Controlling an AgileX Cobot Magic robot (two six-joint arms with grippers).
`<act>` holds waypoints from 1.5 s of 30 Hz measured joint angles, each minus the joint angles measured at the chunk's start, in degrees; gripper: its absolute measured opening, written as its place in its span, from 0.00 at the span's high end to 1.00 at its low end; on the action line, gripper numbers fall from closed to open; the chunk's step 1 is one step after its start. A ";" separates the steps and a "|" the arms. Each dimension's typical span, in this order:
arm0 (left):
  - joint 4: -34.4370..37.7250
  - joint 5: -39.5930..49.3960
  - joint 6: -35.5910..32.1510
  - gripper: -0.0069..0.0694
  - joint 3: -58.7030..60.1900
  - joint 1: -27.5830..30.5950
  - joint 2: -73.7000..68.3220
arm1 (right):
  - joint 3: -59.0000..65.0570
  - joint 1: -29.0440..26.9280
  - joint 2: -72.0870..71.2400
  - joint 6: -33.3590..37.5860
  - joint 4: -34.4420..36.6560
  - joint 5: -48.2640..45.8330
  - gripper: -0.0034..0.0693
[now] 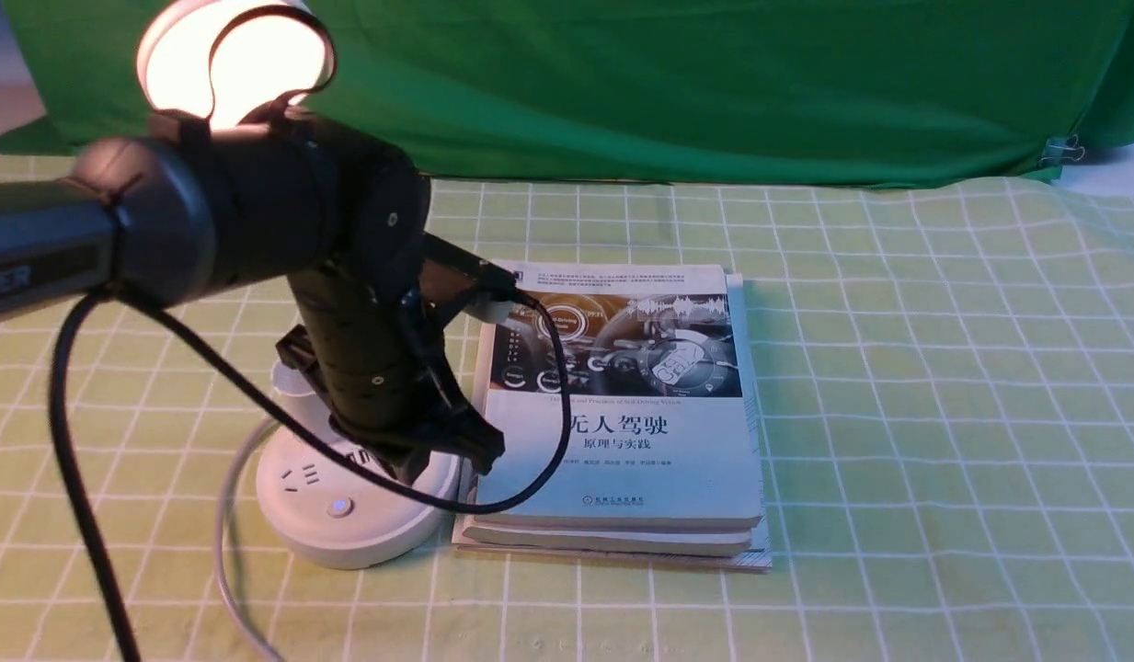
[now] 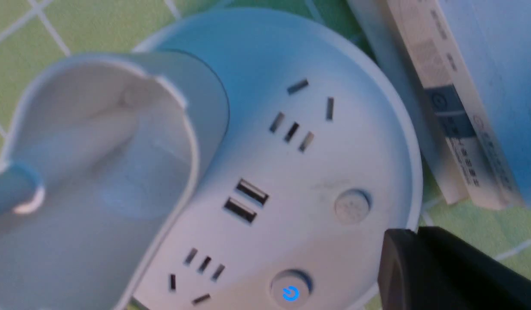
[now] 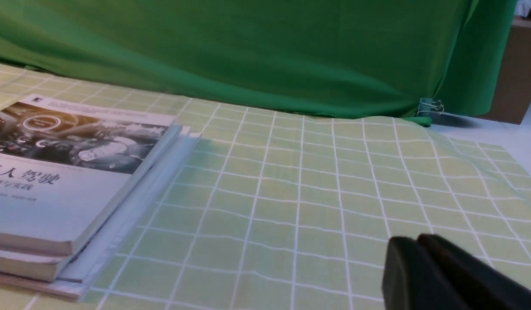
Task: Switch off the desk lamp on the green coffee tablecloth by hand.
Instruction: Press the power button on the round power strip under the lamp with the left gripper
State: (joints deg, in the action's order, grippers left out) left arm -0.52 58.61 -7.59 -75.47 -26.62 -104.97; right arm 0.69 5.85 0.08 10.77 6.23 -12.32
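The desk lamp stands at the left on the green coffee tablecloth (image 1: 898, 414). Its disc head (image 1: 235, 64) glows behind my left arm, and its round base (image 1: 346, 533) has a blue-lit button (image 1: 339, 507). My left gripper (image 1: 486, 450) is shut and empty, just above the base's right edge beside the books. In the left wrist view the shut gripper (image 2: 415, 233) sits close to a plain round button (image 2: 352, 206), with the blue power button (image 2: 290, 292), USB ports (image 2: 246, 200) and cup holder (image 2: 97, 150) nearby. My right gripper (image 3: 414, 242) is shut over bare cloth.
A stack of books (image 1: 622, 414) lies right against the lamp base; it also shows in the right wrist view (image 3: 76, 172). The lamp's white cable (image 1: 224, 552) runs toward the front edge. A dark green backdrop (image 1: 714, 83) hangs behind, held by a binder clip (image 1: 1065, 149).
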 joint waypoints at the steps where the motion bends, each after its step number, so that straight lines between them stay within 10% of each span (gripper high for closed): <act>1: 0.01 0.31 0.00 0.90 -0.84 0.31 -0.77 | 0.00 0.00 0.00 0.00 0.00 0.00 0.91; 45: -0.11 -0.51 1.81 0.90 -2.05 1.50 -3.69 | 0.00 0.00 0.00 0.00 0.00 0.00 0.91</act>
State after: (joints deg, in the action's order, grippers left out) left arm -0.63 58.10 -5.78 -77.52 -25.12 -108.66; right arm 0.69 5.85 0.08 10.77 6.23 -12.32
